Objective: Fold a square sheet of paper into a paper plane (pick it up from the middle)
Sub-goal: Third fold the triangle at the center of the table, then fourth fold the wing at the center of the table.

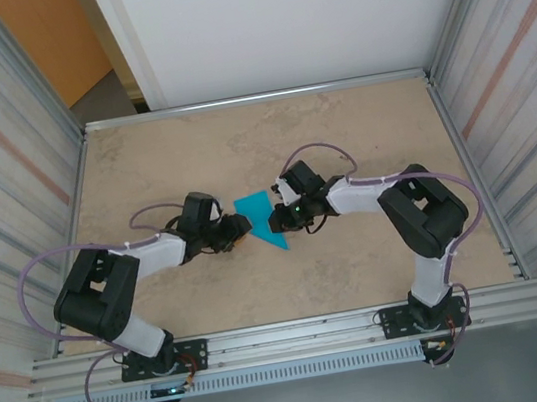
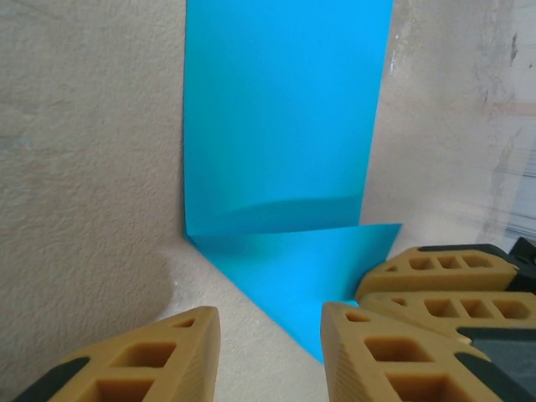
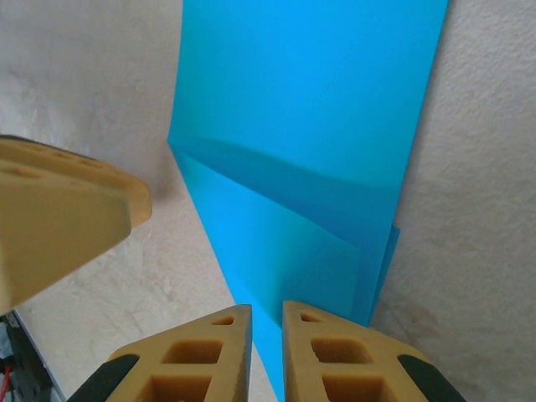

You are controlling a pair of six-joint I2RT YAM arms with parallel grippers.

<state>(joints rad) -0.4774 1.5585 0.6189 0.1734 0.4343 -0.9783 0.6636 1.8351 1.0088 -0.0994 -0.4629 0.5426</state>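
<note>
Paper (image 1: 258,215) part-folded, mid counter (image 1: 240,145), btwn hands. L hand (image 2: 270,327) released, fingers apart by paper corner. R hand (image 3: 266,316) near-closed at corner; grip can't tell.

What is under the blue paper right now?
The paper lies on the beige table. At its folded end a second layer of the same sheet peeks out beneath. The table directly under it is covered.
</note>
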